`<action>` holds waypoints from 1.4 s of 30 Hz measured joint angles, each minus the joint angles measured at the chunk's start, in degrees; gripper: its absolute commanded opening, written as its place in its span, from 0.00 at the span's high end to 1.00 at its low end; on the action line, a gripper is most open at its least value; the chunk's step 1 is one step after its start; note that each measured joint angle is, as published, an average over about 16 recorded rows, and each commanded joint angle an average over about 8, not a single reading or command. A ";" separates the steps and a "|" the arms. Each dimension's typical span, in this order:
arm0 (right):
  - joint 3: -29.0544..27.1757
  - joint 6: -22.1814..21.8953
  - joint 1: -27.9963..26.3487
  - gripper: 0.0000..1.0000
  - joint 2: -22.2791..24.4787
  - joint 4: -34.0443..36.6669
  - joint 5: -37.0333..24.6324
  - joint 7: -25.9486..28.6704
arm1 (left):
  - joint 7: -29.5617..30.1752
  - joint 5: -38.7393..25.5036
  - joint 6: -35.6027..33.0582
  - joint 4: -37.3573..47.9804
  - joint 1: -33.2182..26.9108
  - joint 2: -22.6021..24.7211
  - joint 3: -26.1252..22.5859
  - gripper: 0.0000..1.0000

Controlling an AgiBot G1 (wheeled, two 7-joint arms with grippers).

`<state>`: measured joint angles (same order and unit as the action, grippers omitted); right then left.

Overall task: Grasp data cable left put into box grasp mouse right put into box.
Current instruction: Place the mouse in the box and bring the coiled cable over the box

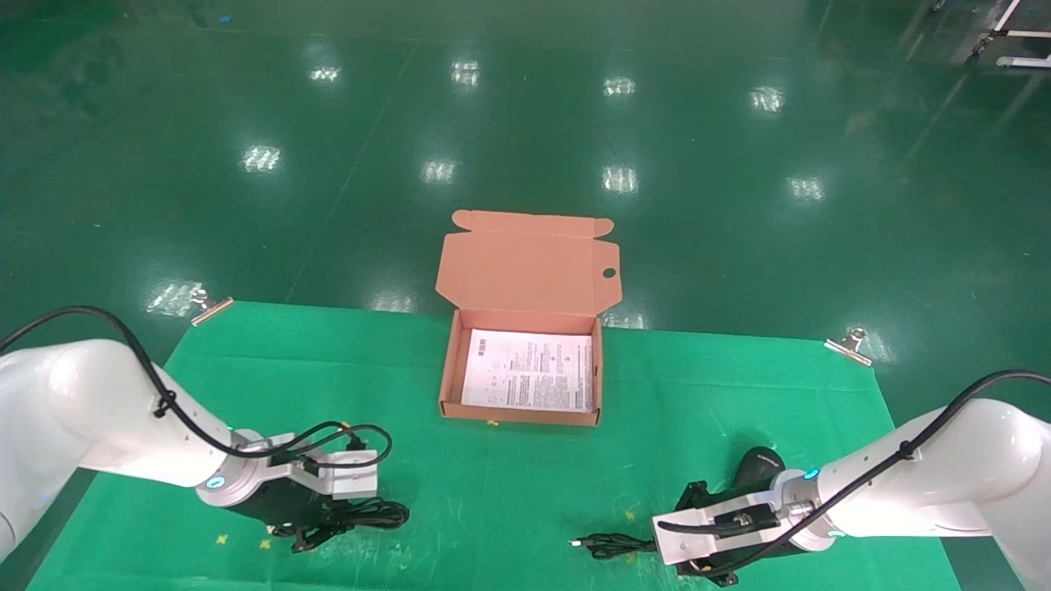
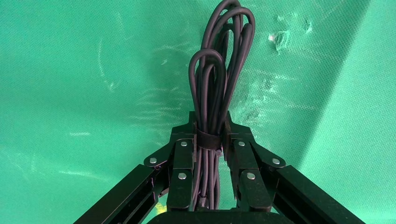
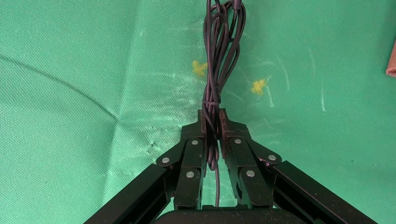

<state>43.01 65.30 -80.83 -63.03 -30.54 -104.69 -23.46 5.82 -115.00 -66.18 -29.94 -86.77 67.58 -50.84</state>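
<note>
The data cable (image 2: 219, 60), a thick black bundle tied with a strap, lies on the green mat at the front left. My left gripper (image 2: 208, 126) is shut on it at the strap, low over the mat (image 1: 324, 525). At the front right my right gripper (image 3: 211, 121) is shut on the mouse's thin bundled cord (image 3: 219, 46), whose USB end (image 1: 585, 542) points left. The black mouse (image 1: 759, 466) lies just behind that gripper, beside the wrist. The orange-brown box (image 1: 525, 414) stands open at the middle back of the mat, lid up, with a white printed sheet (image 1: 530, 369) inside.
The green mat (image 1: 509, 492) covers the table and is clipped at its back corners (image 1: 212, 305) (image 1: 850, 345). Small yellow marks (image 3: 258, 86) dot the mat. A corner of the box (image 3: 391, 60) shows in the right wrist view. Beyond the table is glossy green floor.
</note>
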 measured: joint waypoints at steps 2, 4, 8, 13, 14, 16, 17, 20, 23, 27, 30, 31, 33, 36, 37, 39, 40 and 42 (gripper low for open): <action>-0.75 0.15 -0.84 1.00 0.82 -0.07 0.84 0.53 | 0.33 -0.25 -0.43 -1.92 -0.58 -0.78 0.04 1.00; -1.64 0.22 -1.95 1.00 1.74 -0.14 1.80 1.08 | 1.03 -0.72 -0.85 -4.40 -1.33 -1.70 0.08 1.00; -3.75 0.03 -4.93 1.00 3.56 -0.27 3.97 2.12 | 3.25 -2.31 -1.52 -10.89 -3.09 -3.88 0.19 1.00; -6.41 -1.11 -9.57 1.00 4.66 -0.07 6.56 2.66 | 7.70 -5.93 -1.33 -20.23 -5.31 -6.33 0.25 1.00; -6.82 -1.46 -10.54 1.00 4.60 0.03 6.93 2.52 | 8.70 -6.82 -1.14 -21.96 -5.75 -6.68 0.26 1.00; -7.62 -2.22 -12.51 1.00 4.20 0.37 7.65 2.10 | 10.64 -8.66 -0.62 -25.12 -6.62 -7.19 0.29 1.00; -7.98 -2.60 -13.49 1.00 3.89 0.60 8.00 1.82 | 11.52 -9.59 -0.30 -26.57 -7.04 -7.35 0.30 1.00; -8.86 -3.69 -16.26 1.00 2.44 1.58 8.89 0.64 | 13.72 -11.99 0.74 -29.90 -8.03 -7.50 0.40 1.00; -9.60 -4.75 -18.94 1.00 0.44 2.99 9.75 -0.91 | 15.41 -14.08 1.95 -31.86 -8.95 -7.15 0.53 1.00; -10.34 -6.17 -22.12 1.00 -2.73 5.56 10.75 -3.45 | 16.90 -16.06 3.66 -32.36 -10.17 -6.17 0.86 1.00; -10.82 -7.28 -24.21 1.00 -5.20 7.91 11.44 -5.47 | 17.59 -16.87 4.88 -31.57 -11.09 -5.22 1.19 1.00; -10.98 -7.66 -24.85 1.00 -6.02 8.75 11.67 -6.16 | 17.74 -17.05 5.29 -31.16 -11.40 -4.90 1.31 1.00; -11.30 -8.45 -26.05 1.00 -7.61 10.48 12.15 -7.51 | 18.00 -17.37 6.11 -30.16 -12.02 -4.23 1.55 1.00; -11.77 -9.60 -27.56 1.00 -9.81 12.99 12.88 -9.43 | 18.22 -17.77 7.36 -28.40 -12.97 -3.25 1.89 1.00; -11.92 -9.95 -27.97 1.00 -10.45 13.79 13.13 -10.02 | 18.23 -17.88 7.77 -27.80 -13.27 -2.94 1.99 1.00; -12.18 -10.52 -28.69 1.00 -11.63 15.25 13.66 -11.11 | 18.14 -18.05 8.57 -26.64 -13.86 -2.35 2.15 1.00; -12.30 -10.73 -29.00 1.00 -12.15 15.91 13.95 -11.59 | 18.06 -18.14 8.92 -26.08 -14.14 -2.07 2.21 1.00; -12.49 -10.98 -29.50 1.00 -13.01 17.01 14.54 -12.41 | 17.84 -18.25 9.56 -25.05 -14.67 -1.54 2.31 1.00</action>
<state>30.51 54.33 -110.33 -76.05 -13.53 -90.15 -35.87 23.66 -133.25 -56.62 -54.98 -101.45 66.04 -48.53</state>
